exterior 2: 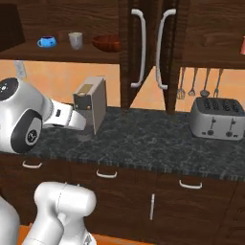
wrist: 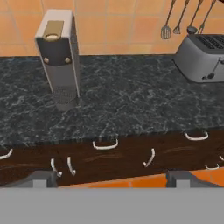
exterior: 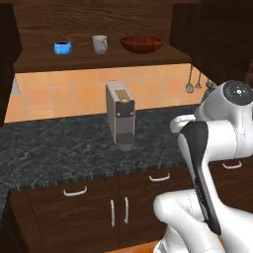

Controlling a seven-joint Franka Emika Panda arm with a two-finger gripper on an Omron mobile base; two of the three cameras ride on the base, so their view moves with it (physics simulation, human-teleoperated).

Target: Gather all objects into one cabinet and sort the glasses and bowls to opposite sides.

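On the open wall cabinet's shelf point(exterior: 99, 63) stand the blue cup point(exterior: 63, 48), the grey mug point(exterior: 100, 44) and the wide reddish-brown bowl point(exterior: 142, 44), in a row from left to right. The right base view shows the same blue cup point(exterior 2: 46, 42), mug point(exterior 2: 75, 40) and bowl point(exterior 2: 106, 42). An orange-red cup point(exterior 2: 242, 45) sits in the other cabinet at the far right edge, partly cut off. My gripper point(wrist: 111, 178) is open with nothing between its fingertips point(wrist: 41, 177). It looks down over the counter, well below the shelf.
A grey-beige coffee machine point(exterior: 120, 114) stands on the dark marble counter point(exterior: 59, 148). A silver toaster point(exterior 2: 215, 117) sits to the right under hanging utensils point(exterior 2: 194, 83). Two cabinet doors with long curved handles point(exterior 2: 139, 48) stand open edge-on between the cabinets. Drawer fronts point(wrist: 105, 153) run below the counter.
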